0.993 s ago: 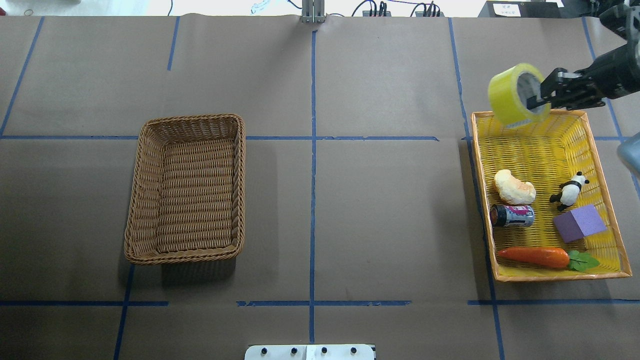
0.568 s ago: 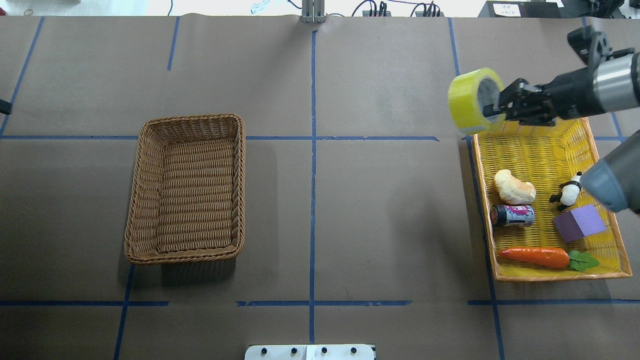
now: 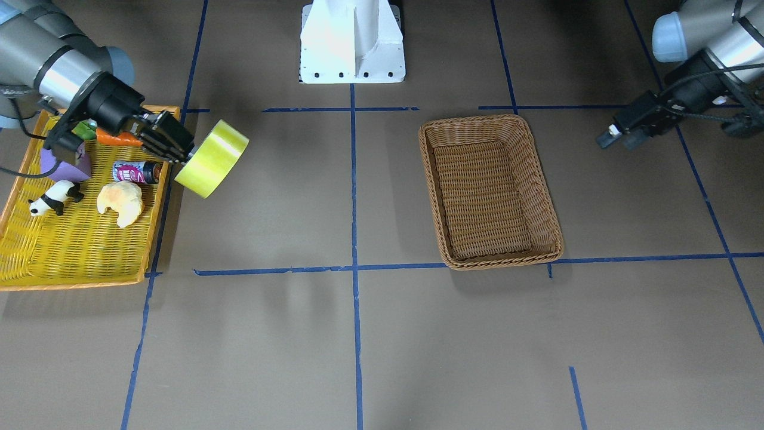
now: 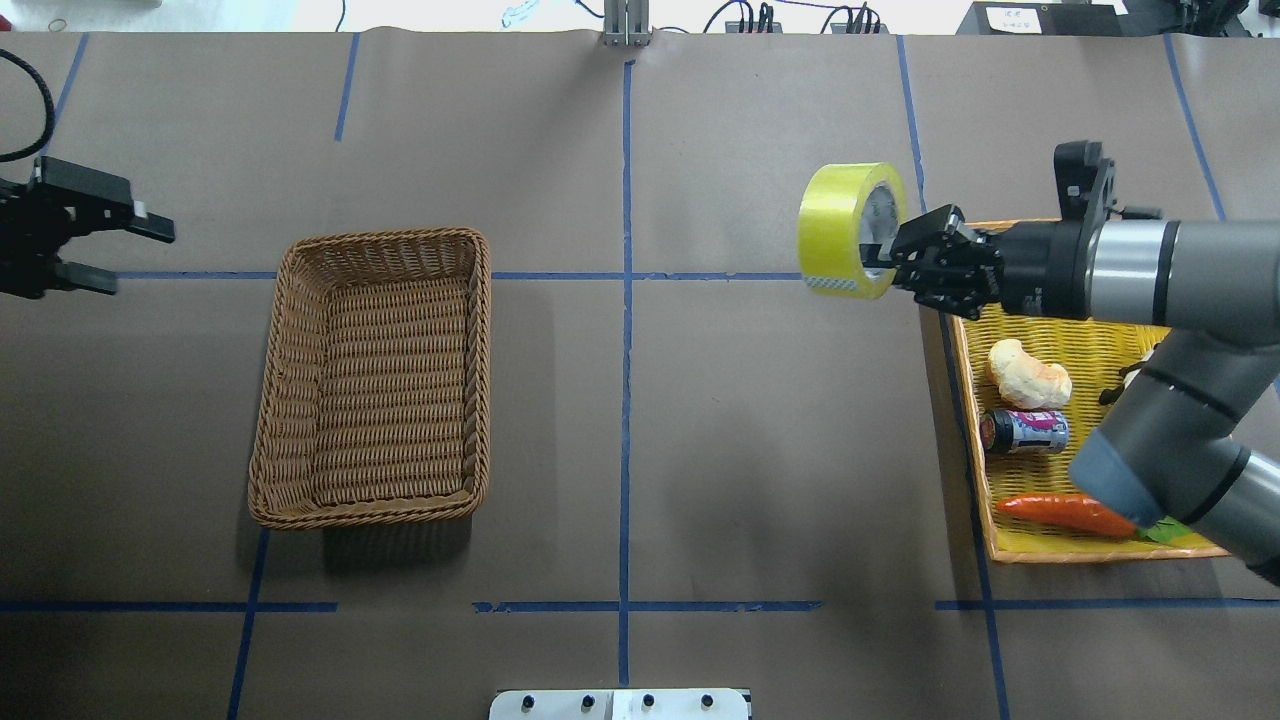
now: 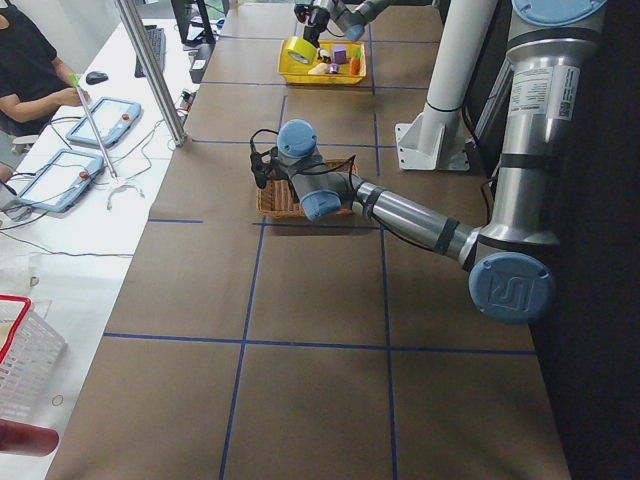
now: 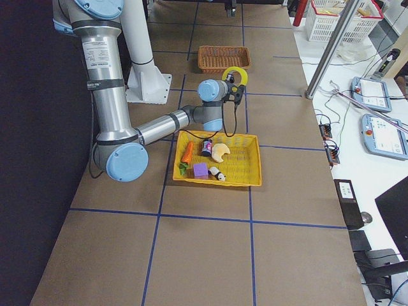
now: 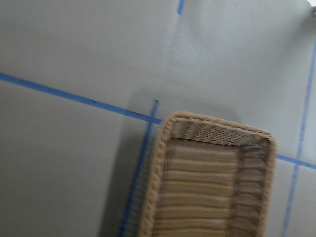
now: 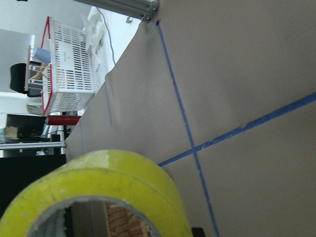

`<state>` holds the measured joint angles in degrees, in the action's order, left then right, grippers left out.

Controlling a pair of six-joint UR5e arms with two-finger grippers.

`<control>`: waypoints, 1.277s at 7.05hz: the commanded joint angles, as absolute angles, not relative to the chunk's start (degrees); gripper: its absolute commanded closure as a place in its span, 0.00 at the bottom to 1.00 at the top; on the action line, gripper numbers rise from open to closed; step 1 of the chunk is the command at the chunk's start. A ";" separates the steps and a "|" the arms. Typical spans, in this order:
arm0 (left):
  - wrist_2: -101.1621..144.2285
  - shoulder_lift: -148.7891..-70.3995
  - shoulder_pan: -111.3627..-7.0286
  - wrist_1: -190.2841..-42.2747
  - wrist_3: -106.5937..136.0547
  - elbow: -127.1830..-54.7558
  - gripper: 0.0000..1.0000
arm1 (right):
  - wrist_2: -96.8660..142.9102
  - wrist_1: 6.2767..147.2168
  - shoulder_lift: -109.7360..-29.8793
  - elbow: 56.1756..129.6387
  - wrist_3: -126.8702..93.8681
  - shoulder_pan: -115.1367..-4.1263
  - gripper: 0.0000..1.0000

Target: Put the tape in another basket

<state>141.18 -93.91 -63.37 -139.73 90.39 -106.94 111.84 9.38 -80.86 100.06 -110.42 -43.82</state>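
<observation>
Tape (image 4: 835, 232) pinched by right gripper (image 4: 885, 255) beside yellow tray (image 4: 1080, 553), left gripper (image 4: 143, 262) agape near basket (image 4: 380, 236)

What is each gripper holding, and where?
Right gripper pinches the tape by its wall, one finger inside the core. Left gripper is open, holding nothing.

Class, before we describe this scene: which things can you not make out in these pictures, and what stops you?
- Overhead view: the right arm covers the purple block and most of the panda.
- Front-facing view: the tape hides the right pincer's fingertips.
- Left wrist view: blurred, and the bottom edge cuts off the basket.
- The can's label is too small to read in any view.
</observation>
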 commanded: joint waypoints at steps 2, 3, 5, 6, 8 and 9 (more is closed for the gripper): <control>125.93 -98.15 -50.93 -162.80 122.77 -107.57 0.00 | 103.45 4.75 -79.21 103.70 -114.34 -34.56 1.00; 122.47 -101.31 -48.97 -166.25 131.22 -107.67 0.00 | 103.36 4.83 -77.97 105.36 -115.22 -31.76 0.99; 114.91 -106.32 -44.07 -169.53 138.76 -107.58 0.00 | 103.54 4.92 -74.11 105.47 -116.37 -27.80 0.99; 110.44 -108.00 -40.55 -169.89 139.82 -107.75 0.00 | 103.45 5.36 -72.09 105.21 -116.45 -26.82 0.99; 104.96 -108.63 -35.62 -176.54 145.52 -107.49 0.00 | 103.53 5.01 -72.07 105.29 -116.98 -26.54 1.00; 104.85 -108.81 -34.38 -176.83 145.63 -107.49 0.00 | 103.62 5.01 -71.98 105.38 -116.98 -26.46 1.00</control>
